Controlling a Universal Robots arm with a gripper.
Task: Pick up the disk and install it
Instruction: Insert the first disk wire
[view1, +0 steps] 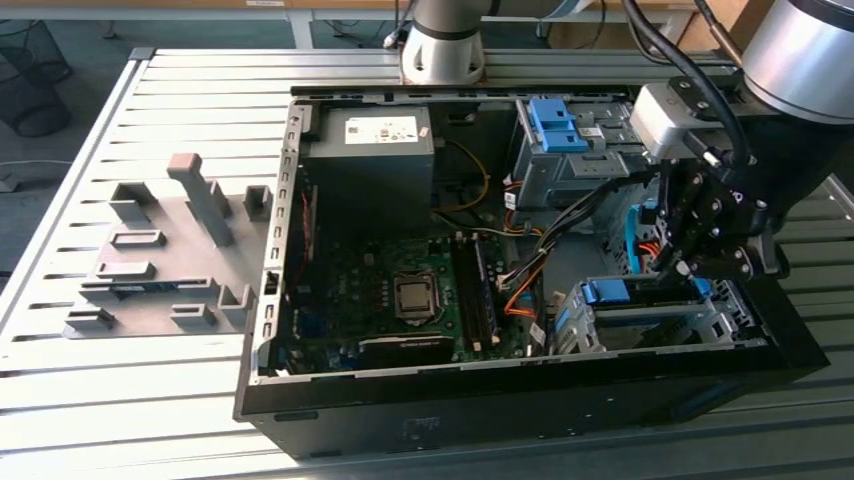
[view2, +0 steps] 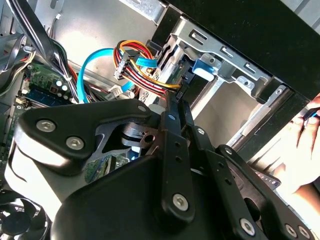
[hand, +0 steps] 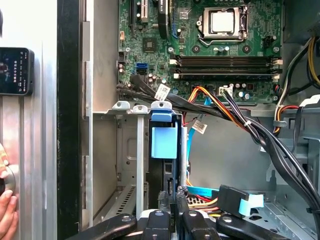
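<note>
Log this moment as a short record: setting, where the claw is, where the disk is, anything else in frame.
setting: open computer case on a slatted table
claw: inside the case, over the lower drive cage
disk: blue-framed, standing in the cage slot, just ahead of the claw
grip: nearly closed, most likely on something thin
also: a person's hand at the case's edge; grey fixture block on the table

— What colours mark the open computer case (view1: 534, 395)?

— Black walls, a green motherboard (hand: 200, 45) with a silver processor plate (hand: 223, 22), and a grey power supply (view1: 367, 160) with a white sticker.

— And the drive bay?

— A grey metal cage (hand: 132, 150) with a blue plastic tab (hand: 163, 141); orange, yellow and red wires (view2: 142, 67) run beside a light blue cable (view2: 87, 70). The gripper (view2: 172, 145) is matte black.
</note>
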